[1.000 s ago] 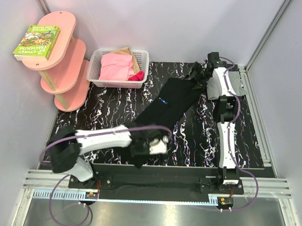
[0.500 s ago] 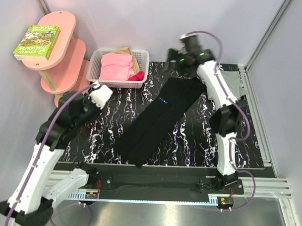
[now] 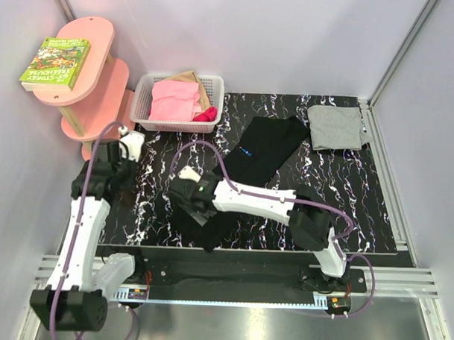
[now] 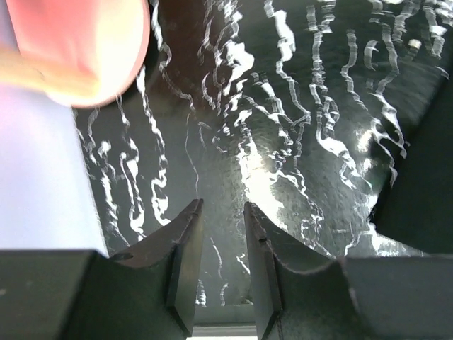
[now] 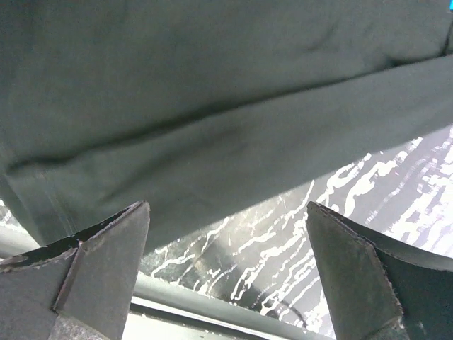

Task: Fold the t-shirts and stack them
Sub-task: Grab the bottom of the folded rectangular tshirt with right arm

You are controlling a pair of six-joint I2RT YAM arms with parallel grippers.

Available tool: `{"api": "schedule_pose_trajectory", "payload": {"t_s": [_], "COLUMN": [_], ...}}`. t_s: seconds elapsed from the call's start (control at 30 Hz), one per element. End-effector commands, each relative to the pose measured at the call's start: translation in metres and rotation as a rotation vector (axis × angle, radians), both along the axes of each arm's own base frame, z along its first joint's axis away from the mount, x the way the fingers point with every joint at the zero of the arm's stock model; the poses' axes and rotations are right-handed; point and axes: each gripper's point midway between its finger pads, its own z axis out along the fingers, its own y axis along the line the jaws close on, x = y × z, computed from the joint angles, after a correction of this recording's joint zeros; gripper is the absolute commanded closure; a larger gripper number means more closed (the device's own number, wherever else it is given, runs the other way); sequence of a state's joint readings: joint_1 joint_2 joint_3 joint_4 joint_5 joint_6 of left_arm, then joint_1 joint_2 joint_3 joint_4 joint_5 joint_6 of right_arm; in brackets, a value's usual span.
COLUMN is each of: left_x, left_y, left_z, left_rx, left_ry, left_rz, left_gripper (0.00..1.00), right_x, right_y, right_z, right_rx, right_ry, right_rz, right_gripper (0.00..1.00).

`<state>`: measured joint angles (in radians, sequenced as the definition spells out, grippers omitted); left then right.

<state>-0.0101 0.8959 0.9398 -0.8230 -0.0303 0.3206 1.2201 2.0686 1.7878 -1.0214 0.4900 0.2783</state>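
Movement of both arms is the main change here. A second ago my left tool (image 4: pixel 221 205) was low at the near end of the black t-shirt (image 3: pixel 261 152), and my right arm was at the far right corner, over the grey t-shirt (image 3: pixel 334 127). Now the left arm is lifted away to the left, beside the pink shelf (image 3: pixel 95 113). Its tool is almost clenched, with only a thin gap, and it holds nothing; under it I see only bare bench (image 3: pixel 360 197). My right tool (image 5: pixel 226 212) has crossed over and now hangs above the near left end of the black t-shirt. It is released, the jaws wide apart, and I cannot tell if it touches the cloth.

The black t-shirt lies as a long narrow strip, running from the far middle of the bench to the near left. The grey t-shirt is uncovered again and looks folded into a small rectangle at the far right.

I judge that the lengthwise fold is done and that the short folds come next. Stacking is not yet done, because the two shirts are well apart.
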Motion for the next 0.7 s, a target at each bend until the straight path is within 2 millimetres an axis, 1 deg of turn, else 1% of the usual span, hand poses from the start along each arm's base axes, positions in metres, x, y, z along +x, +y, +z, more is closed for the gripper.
{"api": "schedule_pose_trajectory", "payload": {"t_s": [0.0, 0.03, 0.07, 0.1, 0.13, 0.17, 0.2, 0.23, 0.3, 0.33, 0.43, 0.47, 0.5, 0.57, 0.6, 0.63, 0.67], "left_x": [0.029, 0.032, 0.033, 0.035, 0.035, 0.035, 0.033, 0.031, 0.028, 0.025, 0.021, 0.021, 0.02, 0.02, 0.019, 0.019, 0.019], "left_y": [0.007, 0.01, 0.015, 0.018, 0.028, 0.027, 0.03, 0.04, 0.045, 0.053, 0.057, 0.056, 0.055, 0.054, 0.053, 0.054, 0.055], "left_z": [0.008, 0.011, 0.009, 0.006, 0.005, 0.0, -0.001, -0.001, -0.006, -0.009, -0.022, -0.027, -0.033, -0.038, -0.04, -0.041, -0.043], "left_rx": [-0.168, -0.186, -0.219, -0.238, -0.252, -0.28, -0.291, -0.304, -0.319, -0.325, -0.367, -0.379, -0.389, -0.4, -0.403, -0.403, -0.404], "left_ry": [-0.018, -0.019, -0.01, 0.003, 0.006, 0.025, 0.031, 0.027, 0.038, 0.042, 0.075, 0.092, 0.111, 0.126, 0.133, 0.134, 0.138], "left_rz": [0.066, 0.076, 0.09, 0.103, 0.136, 0.135, 0.138, 0.169, 0.171, 0.192, 0.202, 0.201, 0.202, 0.2, 0.199, 0.202, 0.204], "left_gripper": [0.67, 0.67, 0.67, 0.67, 0.68, 0.68, 0.68, 0.69, 0.69, 0.69, 0.69, 0.69, 0.69, 0.7, 0.7, 0.7, 0.7], "right_x": [-0.01, -0.014, -0.018, -0.025, -0.029, -0.033, -0.038, -0.04, -0.044, -0.047, -0.052, -0.054, -0.054, -0.056, -0.056, -0.057, -0.059], "right_y": [0.005, 0.008, 0.012, 0.019, 0.023, 0.026, 0.031, 0.034, 0.041, 0.045, 0.057, 0.061, 0.065, 0.072, 0.076, 0.08, 0.083], "right_z": [0.04, 0.04, 0.04, 0.04, 0.039, 0.037, 0.034, 0.033, 0.024, 0.021, 0.006, 0.004, -0.004, -0.008, -0.015, -0.016, -0.024], "right_rx": [0.052, 0.058, 0.062, 0.075, 0.08, 0.084, 0.084, 0.084, 0.086, 0.091, 0.102, 0.105, 0.101, 0.108, 0.107, 0.115, 0.11], "right_ry": [-0.173, -0.18, -0.186, -0.189, -0.184, -0.179, -0.179, -0.177, -0.158, -0.149, -0.113, -0.103, -0.098, -0.084, -0.078, -0.073, -0.054], "right_rz": [0.01, 0.019, 0.03, 0.054, 0.069, 0.084, 0.106, 0.118, 0.142, 0.155, 0.188, 0.198, 0.201, 0.214, 0.216, 0.22, 0.227], "right_gripper": [0.0, 0.0, 0.0, 0.0, 0.0, 0.0, 0.0, 0.0, 0.0, 0.0, 0.0, 0.0, 0.0, 0.0, 0.0, 0.0, 0.0]}}
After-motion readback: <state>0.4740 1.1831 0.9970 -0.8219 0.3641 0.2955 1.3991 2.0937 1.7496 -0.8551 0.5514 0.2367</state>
